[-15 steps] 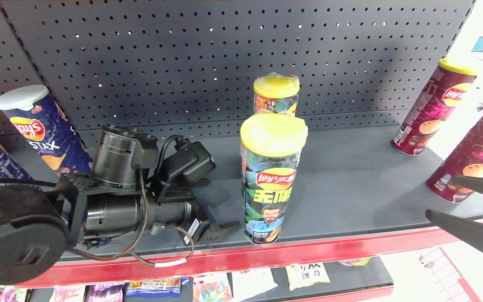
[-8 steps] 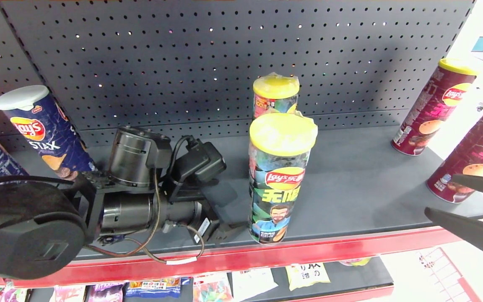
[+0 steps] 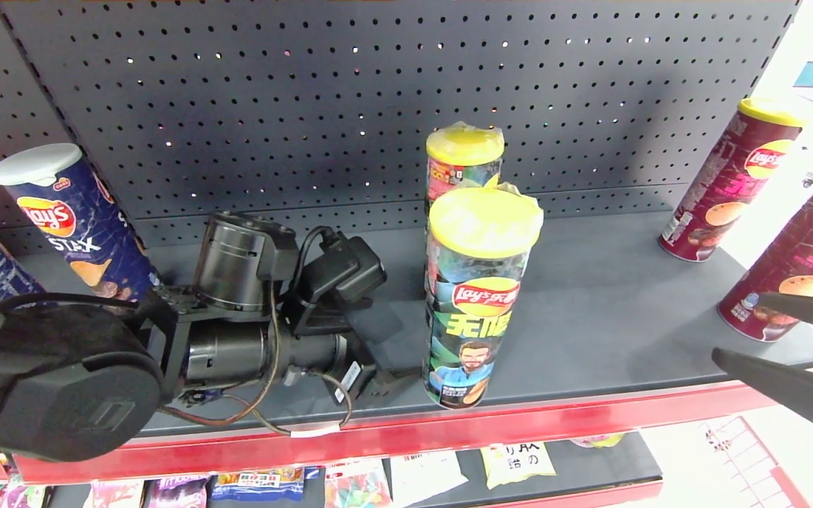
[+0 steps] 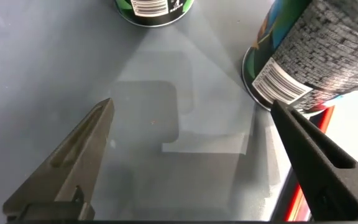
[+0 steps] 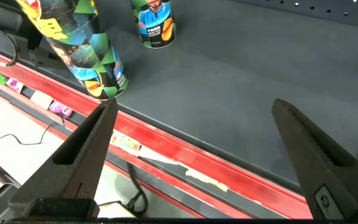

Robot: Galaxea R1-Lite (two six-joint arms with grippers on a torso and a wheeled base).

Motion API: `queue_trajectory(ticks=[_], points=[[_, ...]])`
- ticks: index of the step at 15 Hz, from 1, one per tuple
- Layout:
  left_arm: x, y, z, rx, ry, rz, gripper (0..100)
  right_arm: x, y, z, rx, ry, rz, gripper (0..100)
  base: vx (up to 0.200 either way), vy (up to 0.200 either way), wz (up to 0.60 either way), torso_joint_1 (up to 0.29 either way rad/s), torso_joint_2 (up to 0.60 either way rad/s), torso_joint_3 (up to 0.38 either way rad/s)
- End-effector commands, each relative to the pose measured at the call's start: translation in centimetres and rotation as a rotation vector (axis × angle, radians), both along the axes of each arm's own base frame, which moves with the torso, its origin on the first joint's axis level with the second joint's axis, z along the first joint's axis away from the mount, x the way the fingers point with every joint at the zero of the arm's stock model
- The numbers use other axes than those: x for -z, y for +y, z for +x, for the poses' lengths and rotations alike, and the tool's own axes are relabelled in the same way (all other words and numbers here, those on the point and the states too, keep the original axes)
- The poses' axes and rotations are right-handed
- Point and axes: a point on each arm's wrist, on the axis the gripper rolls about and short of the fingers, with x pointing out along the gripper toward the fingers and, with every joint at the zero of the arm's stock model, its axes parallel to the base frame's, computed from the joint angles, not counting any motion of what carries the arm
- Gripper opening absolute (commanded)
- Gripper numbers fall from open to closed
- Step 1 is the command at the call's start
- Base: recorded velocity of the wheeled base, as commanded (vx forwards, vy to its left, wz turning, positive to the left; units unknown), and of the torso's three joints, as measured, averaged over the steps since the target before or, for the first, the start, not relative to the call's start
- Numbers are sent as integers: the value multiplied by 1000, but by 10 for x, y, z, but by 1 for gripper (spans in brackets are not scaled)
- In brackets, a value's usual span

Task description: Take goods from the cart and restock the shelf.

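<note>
Matt grey shelf, glossy red front edge, matt perforated back panel, glossy printed can, smooth yellow plastic lid, matt black left pincer

left arm: black, stacked cylindrical joint housings, round flat end cap, loose black cables, white tag. left claw, right claw: plain dark tapered wedge fingers.

Open span: bare shelf between the front can and the maroon cans, back to the pegboard
Centre obstacles: front can, rear can close behind it
Left obstacles: left gripper just beside the front can; blue cans beyond
Front limit: low red lip
</note>
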Motion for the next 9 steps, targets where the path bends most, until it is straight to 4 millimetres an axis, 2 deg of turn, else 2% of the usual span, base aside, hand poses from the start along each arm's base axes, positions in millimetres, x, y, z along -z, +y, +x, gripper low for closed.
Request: queue_trajectory(ticks=[1,3,5,6,9], points=[[0,1,0,-2,-1,0,100,1,0,0,-3,3,-1,100,0,0,0,0,0,0],[-5,3,-3,-10,-12,-6,100,1,0,0,-1,3,-2,100,0,0,0,0,0,0],[-13,17,-21,-23,-29,-17,100,2,-1,-2,-1,1,-1,100,0,0,0,0,0,0],[-15,18,-23,-23,-33,-21,100,2,-2,-4,2,0,-1,100,0,0,0,0,0,0],[-11,11,-16,-16,-26,-14,100,4,-2,-6,2,-1,-2,100,0,0,0,0,0,0]])
